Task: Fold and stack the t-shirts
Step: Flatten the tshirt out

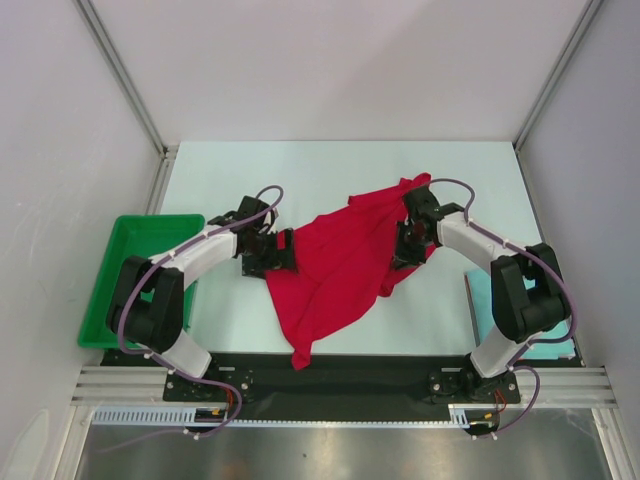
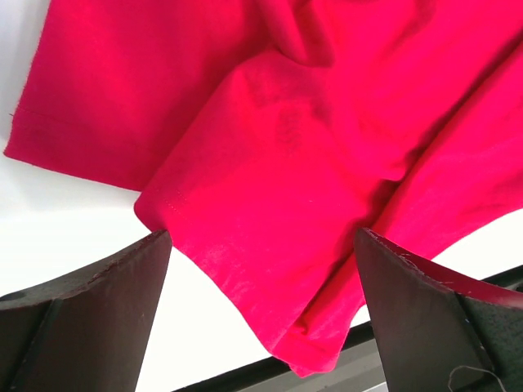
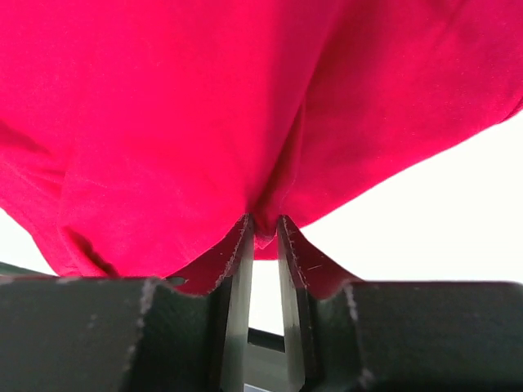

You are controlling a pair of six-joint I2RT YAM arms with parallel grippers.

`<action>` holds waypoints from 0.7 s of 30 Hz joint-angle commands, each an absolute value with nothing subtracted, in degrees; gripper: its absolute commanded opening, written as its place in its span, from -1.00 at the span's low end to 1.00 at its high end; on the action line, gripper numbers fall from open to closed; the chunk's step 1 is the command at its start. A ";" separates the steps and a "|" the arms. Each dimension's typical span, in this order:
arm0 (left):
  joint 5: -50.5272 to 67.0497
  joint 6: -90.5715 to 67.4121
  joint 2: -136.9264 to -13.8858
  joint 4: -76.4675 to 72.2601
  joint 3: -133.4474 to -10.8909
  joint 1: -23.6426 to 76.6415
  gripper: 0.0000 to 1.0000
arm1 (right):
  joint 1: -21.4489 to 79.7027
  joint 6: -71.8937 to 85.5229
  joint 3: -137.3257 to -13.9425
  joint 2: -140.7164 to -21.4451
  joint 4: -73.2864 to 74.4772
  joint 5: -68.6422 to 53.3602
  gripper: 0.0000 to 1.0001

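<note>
Two grippers flank the red t-shirt (image 1: pixel 335 265), stretched lower-left to upper-right. The left gripper (image 1: pixel 283 250) gapes at its left edge; the right gripper (image 1: pixel 410 240) pinches its right side.

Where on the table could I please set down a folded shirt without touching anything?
The far strip of table behind the red shirt is bare, as is the near patch between the shirt and the right arm. The middle is crowded: the left arm and right arm meet the shirt there.
</note>
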State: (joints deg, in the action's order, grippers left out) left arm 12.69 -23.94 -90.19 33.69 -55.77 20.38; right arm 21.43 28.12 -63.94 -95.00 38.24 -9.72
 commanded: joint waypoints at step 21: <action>9.41 -23.91 -94.82 35.23 -59.66 20.13 0.99 | 19.78 27.51 -63.37 -86.76 41.12 -8.89 -1.00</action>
State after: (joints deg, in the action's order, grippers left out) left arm 11.68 -23.97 -92.03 34.28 -55.79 20.38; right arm 20.08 27.97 -63.22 -91.59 38.15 -11.05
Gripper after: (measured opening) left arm 0.996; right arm 0.012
